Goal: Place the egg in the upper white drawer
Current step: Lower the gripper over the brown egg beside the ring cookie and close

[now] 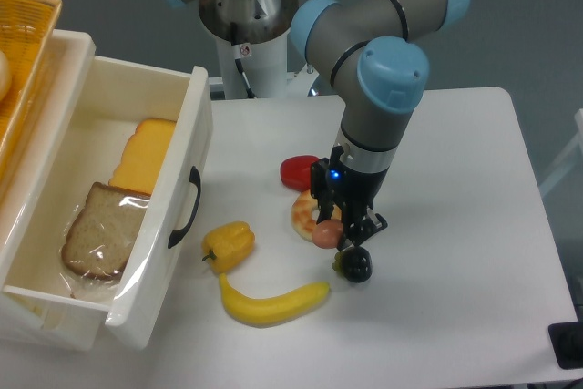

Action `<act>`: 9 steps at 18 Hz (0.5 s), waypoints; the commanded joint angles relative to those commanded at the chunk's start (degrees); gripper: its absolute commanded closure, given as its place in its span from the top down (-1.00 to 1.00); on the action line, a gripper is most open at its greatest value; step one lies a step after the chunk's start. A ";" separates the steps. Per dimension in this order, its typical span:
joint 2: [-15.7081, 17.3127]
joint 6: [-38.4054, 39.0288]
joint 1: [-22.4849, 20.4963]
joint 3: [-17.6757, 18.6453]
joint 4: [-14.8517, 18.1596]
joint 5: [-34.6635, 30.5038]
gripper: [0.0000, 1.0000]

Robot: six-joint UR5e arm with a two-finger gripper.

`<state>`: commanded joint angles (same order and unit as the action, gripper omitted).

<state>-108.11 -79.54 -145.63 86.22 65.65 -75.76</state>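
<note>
Your gripper (333,232) points straight down, and its jaws pinch the egg (326,235), which sits between the dark fingers (349,230) well above the tabletop. The egg hangs well clear of the table. Right behind the jaws, on the arm's base side, lies the donut (306,213), partly hidden by the fingers, and past it the red pepper (299,172). Just below the jaws, toward the camera, sits a small dark fruit (353,265), close to the fingertips in this view. Further toward the camera lies the banana (271,302), and out to the camera's left of the jaws the yellow pepper (229,243). Well beyond that stands the drawer (178,190), pulled open, with bread (100,230) and cheese (148,155) inside.
</note>
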 joint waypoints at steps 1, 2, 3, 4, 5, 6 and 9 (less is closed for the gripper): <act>0.35 0.09 0.17 0.00 0.17 -0.09 -0.74; 1.23 0.96 0.35 0.00 0.26 -0.44 -0.74; 2.10 2.62 0.44 0.00 0.26 -0.70 -0.74; 2.37 3.68 0.35 -0.09 0.26 -0.70 -0.74; 2.90 4.30 0.44 -0.18 0.26 -0.53 -0.74; 3.69 5.44 0.44 -0.18 0.26 -0.44 -0.74; 4.66 8.87 0.53 -0.35 0.26 -0.18 -0.74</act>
<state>-103.45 -70.67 -145.11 85.87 65.92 -75.94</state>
